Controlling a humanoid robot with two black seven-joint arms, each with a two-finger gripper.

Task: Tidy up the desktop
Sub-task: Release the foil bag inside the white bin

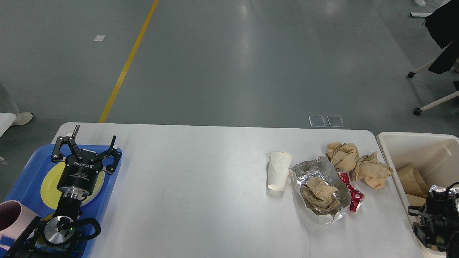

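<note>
Desktop (200,200) holding light, crushable litter: paper cup (279,170), foil (320,190), well apart from both jaws; pinching rims suiting. Left gripper (86,147) spreading released; right gripper (435,222) unreadable, jaws' state undeterminable.

The middle of our table (200,200) lies bare, a broad open stretch between the blue tray (21,179) at the left edge and the litter on the right. There a white paper cup (278,170) stands upright just beside a crumpled foil wrapper (331,211) holding a brown paper wad (319,193); two more brown paper wads (358,163) and a red wrapper (353,195) crowd close behind, leaving only narrow gaps. Our left tool (86,145), fingers spread, hangs over the tray's yellow plate (48,186). Our right tool (435,222) sits low over the cream bin (398,138), blocking its near corner.
</note>
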